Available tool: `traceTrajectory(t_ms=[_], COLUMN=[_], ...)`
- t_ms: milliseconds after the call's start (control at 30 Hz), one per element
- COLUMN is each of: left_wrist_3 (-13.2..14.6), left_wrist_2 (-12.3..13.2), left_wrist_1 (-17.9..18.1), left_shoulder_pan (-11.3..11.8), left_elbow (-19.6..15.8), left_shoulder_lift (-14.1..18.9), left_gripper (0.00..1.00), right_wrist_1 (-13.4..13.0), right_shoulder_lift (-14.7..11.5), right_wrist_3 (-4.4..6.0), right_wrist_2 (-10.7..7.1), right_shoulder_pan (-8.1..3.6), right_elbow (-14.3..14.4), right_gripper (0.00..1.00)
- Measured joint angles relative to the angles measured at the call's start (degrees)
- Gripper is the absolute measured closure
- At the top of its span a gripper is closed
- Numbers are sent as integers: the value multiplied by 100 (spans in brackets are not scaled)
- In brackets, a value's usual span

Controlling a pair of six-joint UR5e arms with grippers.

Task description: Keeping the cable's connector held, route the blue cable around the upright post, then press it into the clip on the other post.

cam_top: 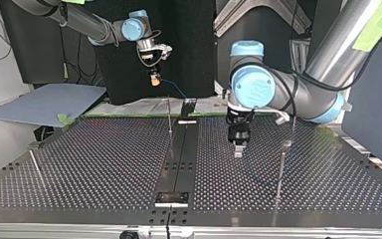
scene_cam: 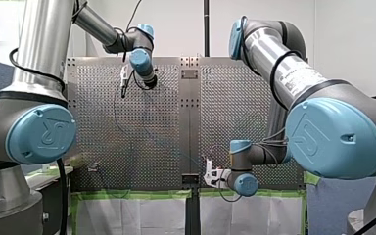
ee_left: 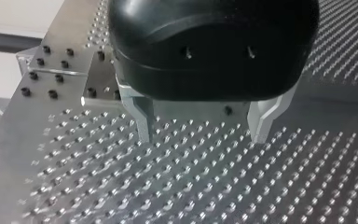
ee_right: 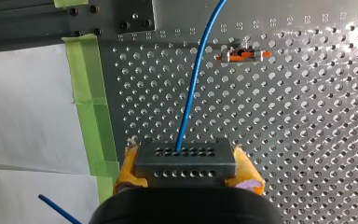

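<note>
Holding: your right gripper (ee_right: 186, 161) has the connector (ee_right: 185, 169) clamped between its yellow pads (ee_right: 127, 168).
Cable: the blue cable (ee_right: 193, 88) leaves a hole in the connector's face and runs ahead of it, over the worktop (ee_right: 307, 140).
Orange piece: a small orange piece (ee_right: 243, 56) shows ahead of the connector, near the cable but apart from it.
Tape: green tape (ee_right: 91, 107) edges the worktop beside the connector.
Left gripper: your left gripper (ee_left: 201, 128) is well apart from the connector, high above the worktop. Its metal fingers (ee_left: 142, 116) are spread wide with nothing between them.
</note>
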Motion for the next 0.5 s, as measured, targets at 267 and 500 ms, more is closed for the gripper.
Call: traceTrajectory(t_ms=[267,500], left_wrist_3=[96,271], left_wrist_2=[-128,-314], left_wrist_1=[367,455], left_shoulder_pan=[13,-4], left_elbow=[12,246], left_shoulder_lift=[-180,-487], left_gripper=[1,1], right_wrist_1=[-12,-18], right_shoulder_lift=[1,1], right_wrist_3=[0,0], right_wrist_2=[-1,-1], right_shoulder_pan=[0,0], right_elbow=[-1,-2], right_gripper=[100,100])
